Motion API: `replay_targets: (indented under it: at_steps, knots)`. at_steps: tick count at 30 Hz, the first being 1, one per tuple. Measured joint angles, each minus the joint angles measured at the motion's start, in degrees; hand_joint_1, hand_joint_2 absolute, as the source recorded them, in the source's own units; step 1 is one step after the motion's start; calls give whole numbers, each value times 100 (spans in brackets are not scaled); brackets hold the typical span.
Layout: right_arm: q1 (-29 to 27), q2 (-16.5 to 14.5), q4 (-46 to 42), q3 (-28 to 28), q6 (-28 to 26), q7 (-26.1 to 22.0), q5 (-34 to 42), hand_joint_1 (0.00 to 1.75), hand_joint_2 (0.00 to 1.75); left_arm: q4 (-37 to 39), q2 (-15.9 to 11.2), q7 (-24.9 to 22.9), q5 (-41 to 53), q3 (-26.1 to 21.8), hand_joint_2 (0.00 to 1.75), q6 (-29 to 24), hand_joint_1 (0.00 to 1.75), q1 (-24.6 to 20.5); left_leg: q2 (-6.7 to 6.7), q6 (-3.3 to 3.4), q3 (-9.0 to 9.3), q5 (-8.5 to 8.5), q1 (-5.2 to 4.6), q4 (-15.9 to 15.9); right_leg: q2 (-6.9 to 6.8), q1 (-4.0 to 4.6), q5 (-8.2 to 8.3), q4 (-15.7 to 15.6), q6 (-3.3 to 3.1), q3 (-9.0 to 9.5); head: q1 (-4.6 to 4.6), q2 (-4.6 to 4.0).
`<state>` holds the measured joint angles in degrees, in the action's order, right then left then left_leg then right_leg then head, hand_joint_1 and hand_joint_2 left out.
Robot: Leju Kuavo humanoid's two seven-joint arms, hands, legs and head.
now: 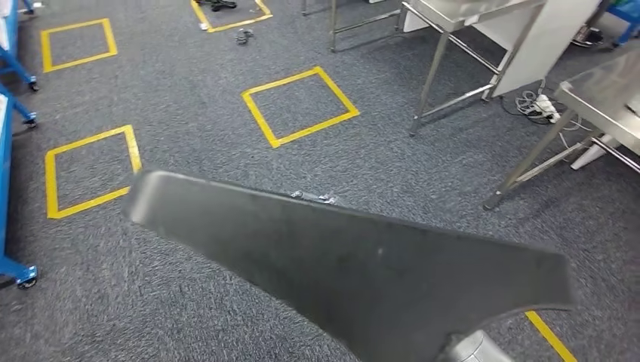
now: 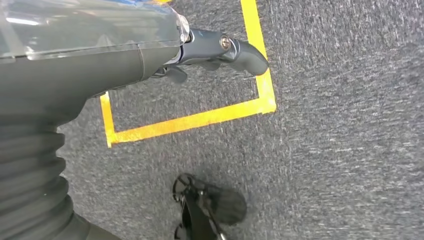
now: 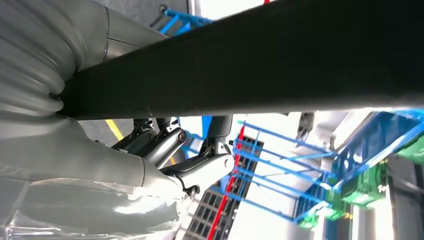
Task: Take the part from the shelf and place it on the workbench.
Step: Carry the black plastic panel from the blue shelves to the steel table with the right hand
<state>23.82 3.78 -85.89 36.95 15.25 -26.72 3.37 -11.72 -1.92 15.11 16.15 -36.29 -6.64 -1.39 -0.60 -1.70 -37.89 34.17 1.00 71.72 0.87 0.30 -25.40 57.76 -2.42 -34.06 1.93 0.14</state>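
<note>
A large flat dark grey part (image 1: 340, 264), wide and tapering to one side, hangs across the lower half of the head view above the carpet. My right hand (image 3: 192, 157) grips its underside edge, with the part (image 3: 280, 60) running as a dark bar over the fingers. A bit of my silver right arm (image 1: 472, 348) shows under the part. My left hand (image 2: 210, 52) hangs over the floor with nothing in it, thumb standing out.
Steel workbenches stand at the right (image 1: 604, 90) and at the back (image 1: 468, 11) on thin legs. Blue shelf frames (image 1: 9, 98) line the left edge. Yellow tape squares (image 1: 298, 105) mark the grey carpet. A power strip and cables (image 1: 540, 107) lie between the benches.
</note>
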Motion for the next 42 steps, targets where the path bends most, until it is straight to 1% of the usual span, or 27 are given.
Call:
replay_targets:
  at_steps: [1,2,3,4,6,8,10,12,14,16,17,18,19,21,23,25,27,29,31,32,33,34,36,38,40,41,42]
  knots:
    - [-6,-9,22,1,2,-2,-16,175,175,0,1,-11,-1,-13,175,-8,0,13,13,-16,-146,33,4,233,78,-3,-7,10,0,3,-1,1]
    - [-12,-10,37,1,3,-7,-34,175,175,0,1,-12,-2,-26,175,-14,0,20,17,-30,-199,-53,12,256,160,-11,-18,29,9,4,-1,1]
    - [-19,-10,44,1,3,-18,-56,175,175,0,0,-2,-1,-40,175,-15,0,23,30,-42,-146,-241,23,63,243,-23,-36,58,26,6,-1,1]
    - [-27,-9,43,1,2,-35,-79,175,175,0,-1,17,-1,-56,175,-15,0,27,91,-57,-12,-481,43,-300,321,-39,-65,101,51,3,-1,1]
    - [-46,-1,23,1,3,-82,-115,175,175,0,-2,69,-3,-90,175,-3,0,35,374,-74,243,-738,88,-925,461,-57,-126,211,117,-49,-3,1]
    - [-75,16,-29,2,28,-115,-137,175,175,0,-6,137,-29,-128,175,22,0,31,539,-41,314,-724,93,-1109,591,-73,-138,267,194,-125,-7,1]
    - [-95,39,-108,3,93,-120,-138,175,175,-1,-9,222,-76,-174,175,51,0,11,415,39,331,-738,78,-1150,674,-99,-120,264,264,-160,-7,0]
    - [-93,65,-198,3,175,-112,-113,175,175,-3,-4,311,-108,-224,175,87,0,0,271,126,370,-758,79,-1212,437,-88,-228,445,315,-252,-37,0]
    - [-99,93,-274,3,241,-119,-95,175,175,-4,1,383,-113,-263,175,122,0,2,124,184,399,-756,61,-1249,83,-73,-519,1045,353,-561,-68,1]
    - [-142,140,-303,3,281,-168,-99,175,175,-4,2,432,-93,-288,175,145,0,4,-27,205,412,-738,40,-1253,-33,-87,-721,1668,373,-913,-70,1]
    - [-170,175,-309,3,292,-196,-110,175,175,-4,3,447,-77,-298,175,152,0,1,-98,207,423,-725,36,-1253,-51,-92,-678,1737,373,-968,-70,1]
    - [-193,207,-319,3,297,-220,-122,175,175,-4,5,457,-56,-306,175,164,0,-4,-164,203,441,-710,32,-1253,-75,-93,-534,1579,363,-902,-70,0]
    - [-205,232,-337,3,299,-234,-132,175,175,-4,8,461,-33,-310,175,176,0,-10,-229,196,467,-691,29,-1253,-126,-86,-332,1236,342,-730,-70,-1]
    - [-205,253,-401,3,298,-238,-149,175,175,-3,21,449,18,-311,175,209,0,-21,-341,158,527,-648,12,-1255,-352,-27,-53,483,274,-343,-69,0]
    - [-204,258,-481,3,294,-215,-158,175,175,-3,36,413,74,-310,175,233,0,-40,-440,100,573,-610,-3,-1268,-455,37,-22,186,211,-197,-68,1]
    - [-218,269,-553,3,292,-176,-160,175,175,-4,49,367,123,-310,175,245,0,-71,-529,39,623,-580,-3,-1295,-323,30,-13,147,160,-180,-67,0]
    - [-224,284,-622,4,301,-149,-140,175,175,-4,67,325,159,-309,175,245,0,-92,-363,-9,612,-463,8,-1157,-202,-11,16,66,102,-114,-62,-1]
    - [-218,290,-675,7,325,-128,-107,175,175,-4,84,283,175,-309,175,229,0,-85,-81,-28,361,-159,20,-590,-95,-27,24,28,50,-64,-58,0]
    - [-218,292,-693,14,369,-99,-72,175,175,-4,91,251,163,-310,175,210,0,-57,6,-43,-27,97,24,120,47,-20,9,45,24,-59,-56,0]
    - [-219,295,-696,19,389,-87,-55,175,175,-4,93,243,154,-312,175,201,0,-46,15,-50,-139,78,25,270,130,-19,-2,60,23,-57,-56,-1]
    - [-218,297,-700,26,408,-80,-39,175,175,-4,97,240,144,-313,175,193,0,-39,21,-53,-148,-56,27,200,212,-22,-16,82,32,-53,-56,0]
    - [-213,298,-705,33,422,-78,-24,175,175,-4,101,240,140,-314,175,187,0,-38,43,-51,-53,-275,30,-82,290,-29,-36,109,45,-47,-57,1]
    - [-200,303,-713,47,436,-98,4,175,175,-4,107,247,139,-316,175,184,0,-35,231,-32,234,-637,45,-816,429,-41,-87,183,93,-57,-58,1]
    - [-189,316,-714,57,440,-134,23,175,175,-4,114,255,140,-321,175,184,0,-43,392,7,378,-720,42,-1167,543,-53,-106,225,159,-101,-57,1]
    - [-186,347,-716,64,440,-158,27,175,175,-4,124,257,141,-323,175,184,0,-66,341,67,395,-719,30,-1199,642,-64,-89,207,232,-127,-54,1]
    - [-184,368,-720,67,440,-164,28,175,175,-5,135,257,140,-324,175,188,0,-78,286,104,413,-734,34,-1229,607,-63,-101,220,265,-133,-56,1]
    - [-172,388,-724,69,440,-167,29,175,175,-5,147,254,140,-327,175,195,0,-85,226,150,434,-747,43,-1264,493,-57,-161,307,296,-172,-75,1]
